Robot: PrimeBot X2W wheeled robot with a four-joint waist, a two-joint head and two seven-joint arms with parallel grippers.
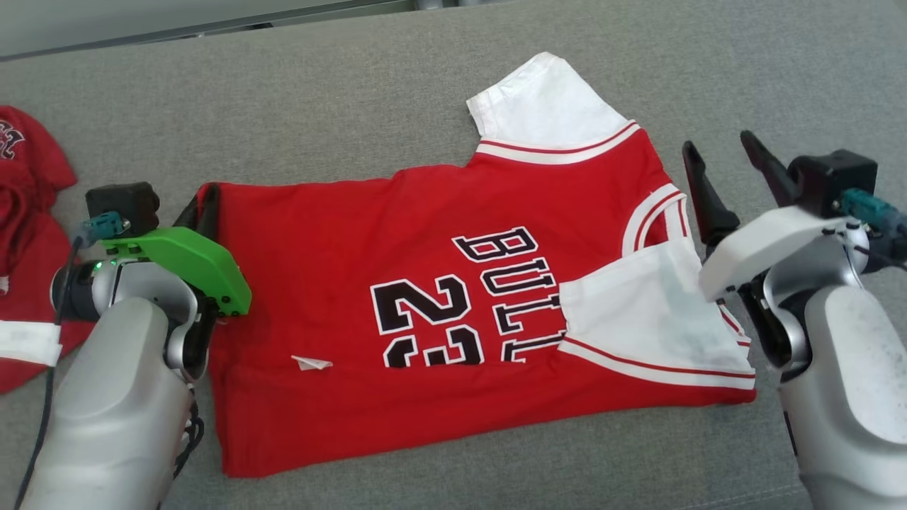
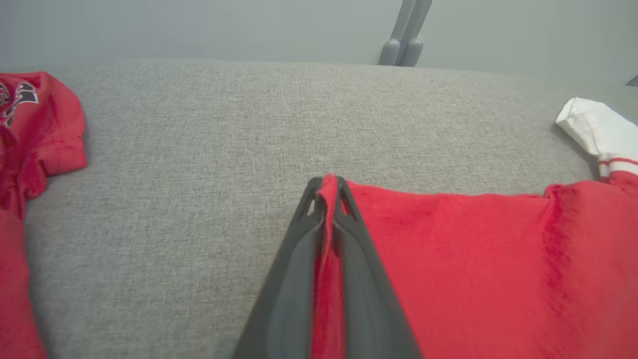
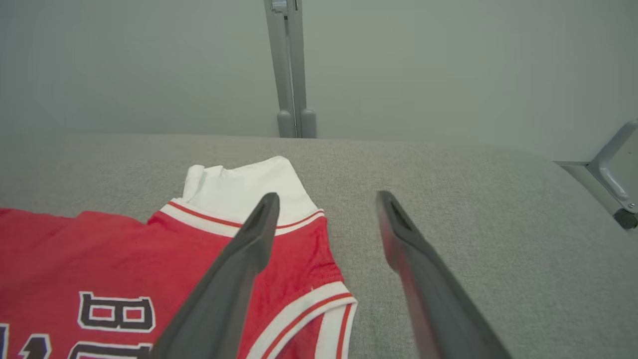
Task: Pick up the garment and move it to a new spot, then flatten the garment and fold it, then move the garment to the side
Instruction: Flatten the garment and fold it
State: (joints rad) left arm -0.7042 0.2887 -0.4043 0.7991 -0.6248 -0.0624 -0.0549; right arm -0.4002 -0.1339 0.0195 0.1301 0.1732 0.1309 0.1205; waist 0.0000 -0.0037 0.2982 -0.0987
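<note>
Our left pincer [image 1: 204,205] works near the worktop's [image 1: 354,92] left edge, just right of a second red garment [image 1: 28,212] that lies bunched against that edge. Its two dark fingers are pressed together on the far left corner of the red jersey [image 1: 319,241], and in the left wrist view we see a ridge of red cloth pinched between them at the tips [image 2: 327,187]. The green plate [image 1: 188,265] on that wrist hangs over the jersey's left border.

The jersey lies flat across the middle of the worktop, hem toward the left edge and neck toward the right edge. Its black-and-white lettering [image 1: 496,283] runs sideways to us, partly folded under. A small white tag [image 1: 312,363] sits on the red cloth nearer the front edge. One white sleeve [image 1: 545,106] points toward the far edge, and the other [image 1: 645,312] lies folded over the chest on the right.

Our right pincer [image 1: 717,147] hovers just beyond the jersey's neck end, toward the right edge, its fingers spread wide and holding nothing. From its own wrist view one finger [image 3: 249,249] crosses above the shoulder trim and the other [image 3: 408,249] stands over bare grey cloth.
</note>
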